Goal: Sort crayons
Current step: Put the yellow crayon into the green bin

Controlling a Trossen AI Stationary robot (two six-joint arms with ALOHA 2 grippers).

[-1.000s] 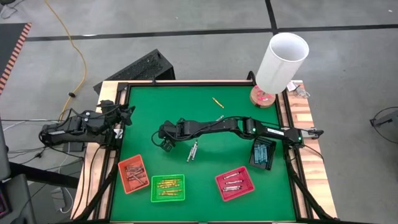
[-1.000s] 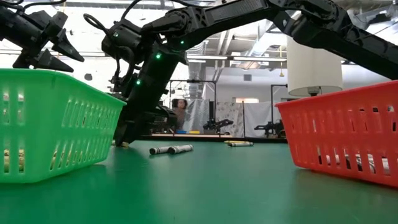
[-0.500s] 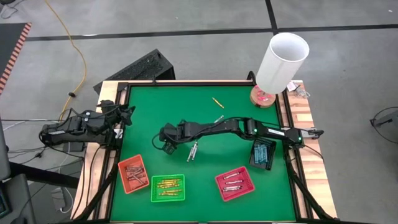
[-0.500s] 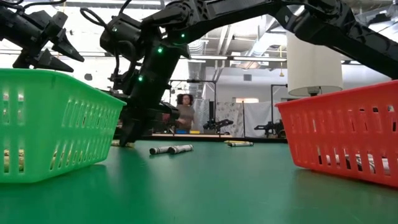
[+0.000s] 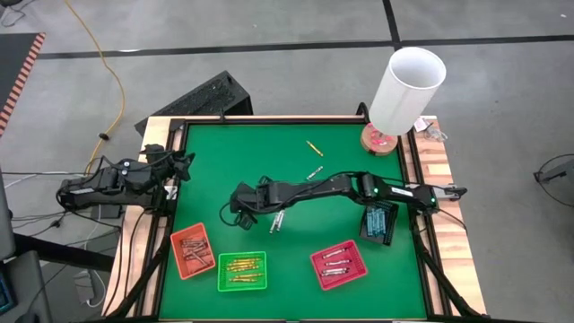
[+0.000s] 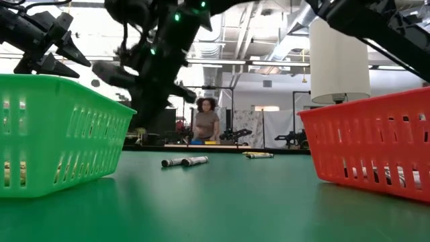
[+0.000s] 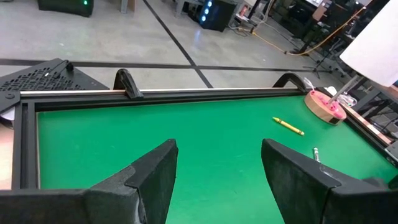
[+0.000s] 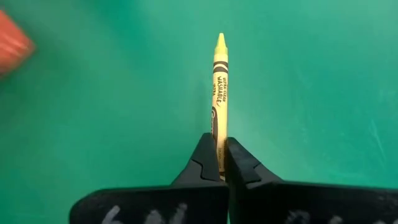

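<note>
Four trays sit along the table's [image 5: 296, 161] near edge: one tray [image 5: 193, 250] far left, a second [image 5: 242, 271] beside it, a third [image 5: 339, 263] right of centre, a fourth [image 5: 378, 222] near the right edge. Three crayons [image 5: 277, 220] lie mid-table, one crayon [image 5: 314, 148] near the far edge. A lamp [image 5: 404, 90] stands at the far right corner.

Black jointed arms [image 5: 323, 187] with small green lights.

Yellow crayon [image 8: 219, 93] pinched lengthwise above green mat.
</note>
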